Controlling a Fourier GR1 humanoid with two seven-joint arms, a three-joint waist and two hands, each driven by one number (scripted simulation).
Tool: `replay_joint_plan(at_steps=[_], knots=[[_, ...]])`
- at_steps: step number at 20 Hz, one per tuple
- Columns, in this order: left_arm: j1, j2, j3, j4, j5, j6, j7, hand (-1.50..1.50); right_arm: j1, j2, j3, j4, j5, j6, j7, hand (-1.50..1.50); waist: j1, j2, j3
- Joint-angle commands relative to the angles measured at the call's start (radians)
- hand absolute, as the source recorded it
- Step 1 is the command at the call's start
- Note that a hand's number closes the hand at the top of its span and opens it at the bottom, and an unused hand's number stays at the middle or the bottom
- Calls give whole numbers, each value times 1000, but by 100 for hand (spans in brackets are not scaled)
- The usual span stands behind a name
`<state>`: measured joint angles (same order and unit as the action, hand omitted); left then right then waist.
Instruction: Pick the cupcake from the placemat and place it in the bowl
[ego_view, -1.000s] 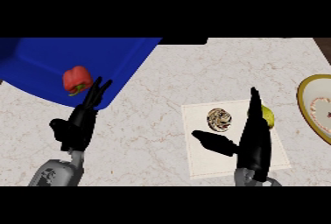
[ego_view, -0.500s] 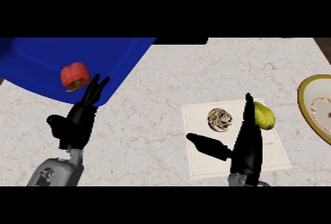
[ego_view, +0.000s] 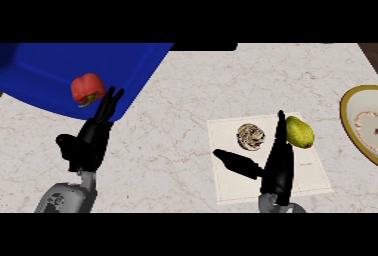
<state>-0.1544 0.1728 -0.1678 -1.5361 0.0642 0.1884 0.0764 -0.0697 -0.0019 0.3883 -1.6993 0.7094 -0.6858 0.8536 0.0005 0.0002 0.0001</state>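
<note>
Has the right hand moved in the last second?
Yes. The right hand shifted left on the placemat, uncovering the pear and nearing the cupcake.

Bowl (ego_view: 353, 131) and blue tray (ego_view: 66, 70) cut by edges.

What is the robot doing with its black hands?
It is about to pick up the cupcake, which sits on the white placemat beside a green pear. Its right hand is open over the mat, between the two. Nothing is held yet. The left hand rests open near a red pepper. The bowl waits at the right edge.
</note>
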Motion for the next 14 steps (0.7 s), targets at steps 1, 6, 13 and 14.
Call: replay_joint_plan(at_steps=[1,6,13,14], knots=[[-57,-36,8,39,-37,4,18,0,-36,2,-48,125,-91,-76,-103,-150,0,1,0],[47,-30,27,4,-20,-57,-49,0,-32,2,11,181,-12,-106,-29,-150,1,0,0],[-41,-60,57,65,-46,-37,-32,0,-142,2,-103,330,24,-15,6,-150,0,2,0],[37,-33,62,3,-19,-83,-31,0,-143,2,-99,335,-8,6,2,-150,3,0,0]])
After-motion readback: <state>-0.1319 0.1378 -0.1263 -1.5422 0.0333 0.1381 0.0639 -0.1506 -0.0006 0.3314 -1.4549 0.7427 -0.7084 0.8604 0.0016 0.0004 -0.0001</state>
